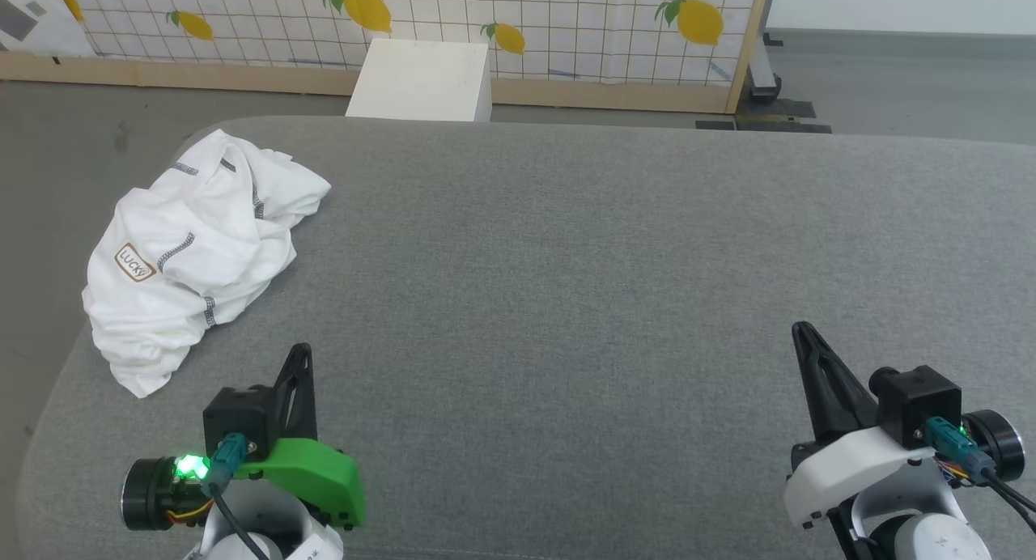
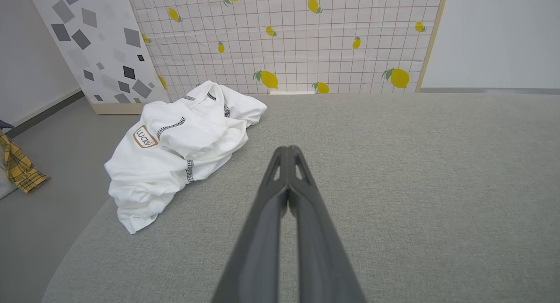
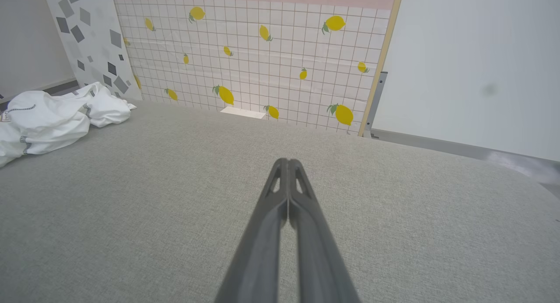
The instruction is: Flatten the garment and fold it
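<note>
Here, one crumpled garment (image 1: 194, 252), two closed grippers.

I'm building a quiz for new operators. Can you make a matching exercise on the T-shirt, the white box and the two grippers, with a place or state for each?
1 garment
2 white box
3 left gripper
4 right gripper

a against the lemon panel
b green wrist cover, jaws shut
c crumpled at the left edge of the grey surface
d white wrist cover, jaws shut

Pairs: 1-c, 2-a, 3-b, 4-d

The garment (image 1: 190, 252) lies on the table's (image 1: 566, 260) far-left corner.
</note>
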`<state>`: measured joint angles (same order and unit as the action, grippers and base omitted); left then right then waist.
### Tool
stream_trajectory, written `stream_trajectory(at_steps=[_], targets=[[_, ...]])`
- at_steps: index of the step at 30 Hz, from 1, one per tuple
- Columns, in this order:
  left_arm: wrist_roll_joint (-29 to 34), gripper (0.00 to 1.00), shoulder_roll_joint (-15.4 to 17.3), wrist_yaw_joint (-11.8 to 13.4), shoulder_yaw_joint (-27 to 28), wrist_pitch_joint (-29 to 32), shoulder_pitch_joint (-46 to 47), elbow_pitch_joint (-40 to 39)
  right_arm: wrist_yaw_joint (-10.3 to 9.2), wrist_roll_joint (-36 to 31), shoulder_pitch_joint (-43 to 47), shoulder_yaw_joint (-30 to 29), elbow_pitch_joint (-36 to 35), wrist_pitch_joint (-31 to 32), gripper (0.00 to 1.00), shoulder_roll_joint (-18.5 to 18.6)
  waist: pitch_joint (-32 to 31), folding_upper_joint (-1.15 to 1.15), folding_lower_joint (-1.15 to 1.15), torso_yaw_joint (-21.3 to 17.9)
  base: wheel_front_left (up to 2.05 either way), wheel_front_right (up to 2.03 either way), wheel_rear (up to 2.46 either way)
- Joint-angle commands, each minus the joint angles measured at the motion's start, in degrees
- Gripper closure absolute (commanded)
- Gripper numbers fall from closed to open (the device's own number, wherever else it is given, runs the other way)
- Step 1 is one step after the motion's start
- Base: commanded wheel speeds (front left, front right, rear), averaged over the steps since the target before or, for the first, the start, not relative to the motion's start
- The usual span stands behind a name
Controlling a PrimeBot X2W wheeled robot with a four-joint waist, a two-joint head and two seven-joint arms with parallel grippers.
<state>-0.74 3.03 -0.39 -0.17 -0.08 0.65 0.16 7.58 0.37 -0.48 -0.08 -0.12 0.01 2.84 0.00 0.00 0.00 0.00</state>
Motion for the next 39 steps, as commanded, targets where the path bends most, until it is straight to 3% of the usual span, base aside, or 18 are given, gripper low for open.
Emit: stream_trajectory(at_steps=[1, 18, 19, 20, 21, 39], targets=[[0.7, 1.0, -0.2, 0.4, 0.2, 0.1, -0.6, -0.2, -0.09, -0.4, 0.5, 0.1, 0.1, 0.0, 1.0, 0.0, 0.0, 0.0, 0.0, 0.0, 0.0, 0.0, 0.0], [0.7, 1.0, -0.2, 0.4, 0.2, 0.1, -0.6, -0.2, -0.09, -0.4, 0.5, 0.1, 0.1, 0.0, 1.0, 0.0, 0.0, 0.0, 0.0, 0.0, 0.0, 0.0, 0.0], [0.0, 0.0, 0.0, 0.0, 0.0, 0.0, 0.0, 0.0, 0.01, 0.0, 0.0, 0.0, 0.0, 0.0, 0.0, 0.0, 0.0, 0.0, 0.0, 0.0, 0.0, 0.0, 0.0], [-0.1, 1.0, 0.0, 0.0, 0.0, 0.0, 0.0, 0.0, 0.01, 0.0, 0.0, 0.0, 0.0, 0.0, 1.0, 0.0, 0.0, 0.0, 0.0, 0.0, 0.0, 0.0, 0.0], [-0.2, 0.0, 0.0, 0.0, -0.1, 0.0, 0.0, 0.0, 0.01, 0.0, 0.0, 0.0, 0.0, 0.0, 0.0, 0.0, 0.0, 0.0, 0.0, 0.0, 0.0, 0.0, 0.0], [-1.9, 0.0, 0.2, 1.1, -1.3, -2.0, 0.7, 1.4, 0.0, 0.4, -0.1, -0.2, 0.2, -1.6, 0.0, 0.0, -0.1, 0.0, 0.0, 2.6, 0.0, 0.0, 0.0]])
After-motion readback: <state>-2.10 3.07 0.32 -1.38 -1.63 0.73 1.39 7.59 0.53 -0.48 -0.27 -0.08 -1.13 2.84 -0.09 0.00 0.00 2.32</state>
